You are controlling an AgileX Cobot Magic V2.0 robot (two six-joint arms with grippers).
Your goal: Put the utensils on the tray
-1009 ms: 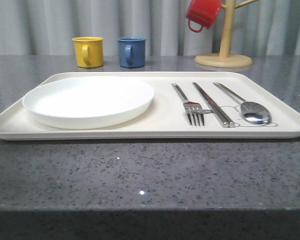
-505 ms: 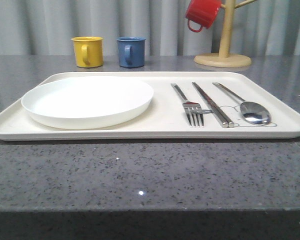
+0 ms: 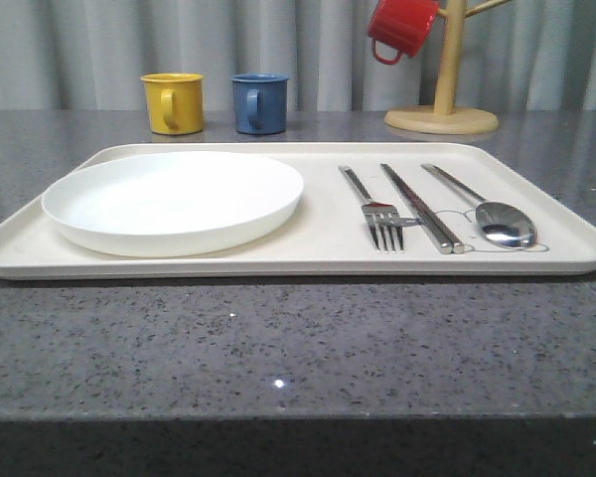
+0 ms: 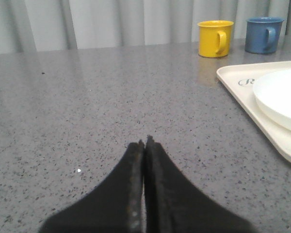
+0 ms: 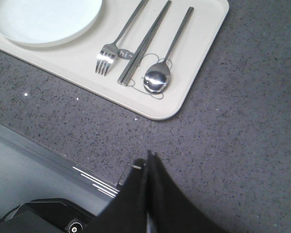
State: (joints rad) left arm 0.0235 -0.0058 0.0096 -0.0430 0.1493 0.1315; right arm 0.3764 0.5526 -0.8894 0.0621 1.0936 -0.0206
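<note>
Lying side by side on the right half of the tray (image 3: 318, 238), itself set on the grey table (image 3: 298, 348), are recorded the fork (image 3: 377, 214), the chopsticks (image 3: 420, 210) and the spoon (image 3: 497, 217), beside a white plate (image 3: 174, 202). Both the left gripper (image 4: 144, 143) and the right gripper (image 5: 150, 155) are held with fingers pressed together on nothing, above bare table. Beyond the tray are listed a yellow mug (image 3: 173, 102), a blue mug (image 3: 259, 102), and a red mug (image 3: 403, 27) hung on a wooden stand (image 3: 443, 111).
</note>
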